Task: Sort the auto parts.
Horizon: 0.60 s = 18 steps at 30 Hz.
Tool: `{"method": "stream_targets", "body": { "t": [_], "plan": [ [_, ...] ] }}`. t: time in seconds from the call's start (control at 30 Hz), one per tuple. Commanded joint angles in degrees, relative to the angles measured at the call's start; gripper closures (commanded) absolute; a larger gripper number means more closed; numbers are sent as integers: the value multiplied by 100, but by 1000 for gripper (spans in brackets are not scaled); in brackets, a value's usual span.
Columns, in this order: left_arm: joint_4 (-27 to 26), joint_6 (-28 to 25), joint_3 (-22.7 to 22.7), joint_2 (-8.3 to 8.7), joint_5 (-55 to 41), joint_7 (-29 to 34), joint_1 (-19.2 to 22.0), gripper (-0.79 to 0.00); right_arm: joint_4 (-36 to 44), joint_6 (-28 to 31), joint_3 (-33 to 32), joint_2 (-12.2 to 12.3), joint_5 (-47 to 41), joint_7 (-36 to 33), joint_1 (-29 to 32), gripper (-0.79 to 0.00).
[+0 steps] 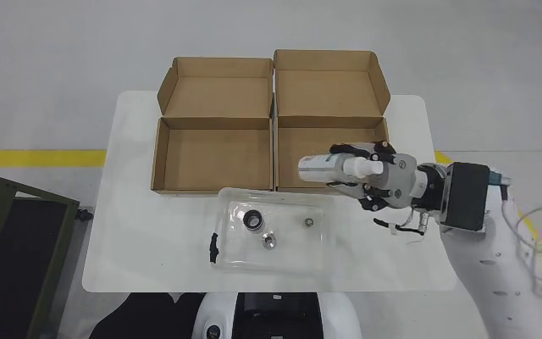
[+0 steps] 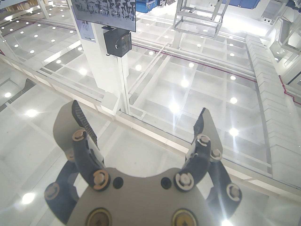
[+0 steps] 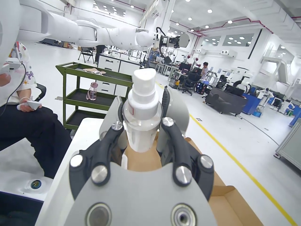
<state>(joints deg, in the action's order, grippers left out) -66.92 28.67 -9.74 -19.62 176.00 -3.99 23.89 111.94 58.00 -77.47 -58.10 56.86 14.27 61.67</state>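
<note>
While left gripper [image 2: 138, 109] gapes — right gripper [image 3: 143, 105] clamps bottle [image 1: 329, 167].

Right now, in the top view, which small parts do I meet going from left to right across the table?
In order: black clip → dark ring → silver fitting → small nut. The spray bottle in the right gripper spans the nut's position, so omitted.

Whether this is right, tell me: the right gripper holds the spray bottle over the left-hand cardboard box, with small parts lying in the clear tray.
Wrong box. The top view shows the right gripper shut on the spray bottle over the right-hand cardboard box, not the left; small parts do lie in the clear tray.
</note>
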Motion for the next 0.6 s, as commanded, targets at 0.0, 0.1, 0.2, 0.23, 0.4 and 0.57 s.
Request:
{"method": "stream_targets", "body": {
  "t": [0.0, 0.1, 0.2, 0.23, 0.4, 0.57],
  "plan": [
    [0, 0, 0, 0, 0, 0, 0, -785, 42, 0, -48, 4, 51, 56, 31, 0],
    [0, 0, 0, 0, 0, 0, 0, -785, 49, 0, -54, 4, 133, 98, 60, 0],
    [0, 0, 0, 0, 0, 0, 0, -785, -18, 0, 47, -5, 213, 85, 55, 0],
    [0, 0, 0, 0, 0, 0, 0, -785, -46, 0, 93, -9, 235, 72, 45, 0],
    [0, 0, 0, 0, 0, 0, 0, -785, -191, 0, 299, -22, 367, -11, -12, 0],
    [0, 0, 0, 0, 0, 0, 0, -785, -342, 0, 448, -33, 485, -81, -54, 0]
  ]
}}
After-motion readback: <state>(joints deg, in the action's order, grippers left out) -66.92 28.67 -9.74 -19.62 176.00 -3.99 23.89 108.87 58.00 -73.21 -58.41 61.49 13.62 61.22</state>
